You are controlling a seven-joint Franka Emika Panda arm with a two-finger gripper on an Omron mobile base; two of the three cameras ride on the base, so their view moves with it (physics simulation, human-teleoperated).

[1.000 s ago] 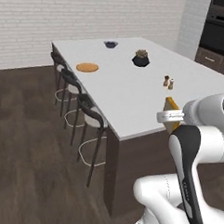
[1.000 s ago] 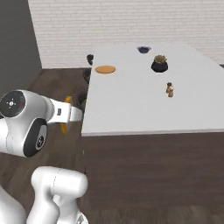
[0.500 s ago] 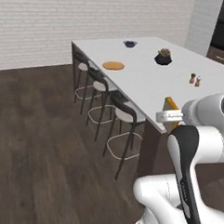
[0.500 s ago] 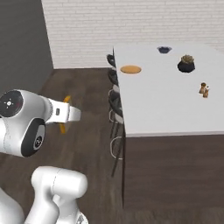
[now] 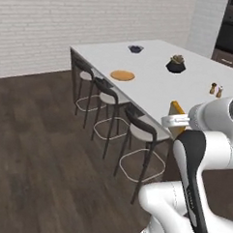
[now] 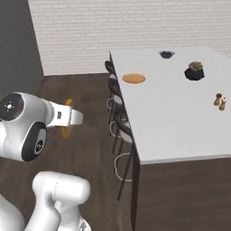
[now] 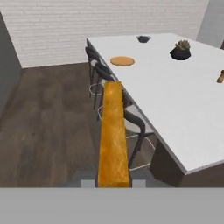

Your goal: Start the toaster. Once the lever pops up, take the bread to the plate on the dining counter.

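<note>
The white dining counter (image 5: pixel 158 87) is seen ahead with dark chairs (image 5: pixel 139 131) along its near edge and the orange plate (image 5: pixel 122 75) lying flat on top, while the bread (image 7: pixel 113 135) is held edge-on off the counter in the closed gripper (image 7: pixel 113 183).

No legible text, labels, brands, numbers or signs on anything in these views.

The plate (image 5: pixel 122 75) lay on the bench (image 5: pixel 154 86) near its chair-side edge, the bowl (image 5: pixel 135 49) beyond it. The chairs (image 5: pixel 139 131) stood along that edge. The bread (image 7: pixel 113 135) stood edge-up in the tool (image 7: pixel 113 183), short of the bench.
</note>
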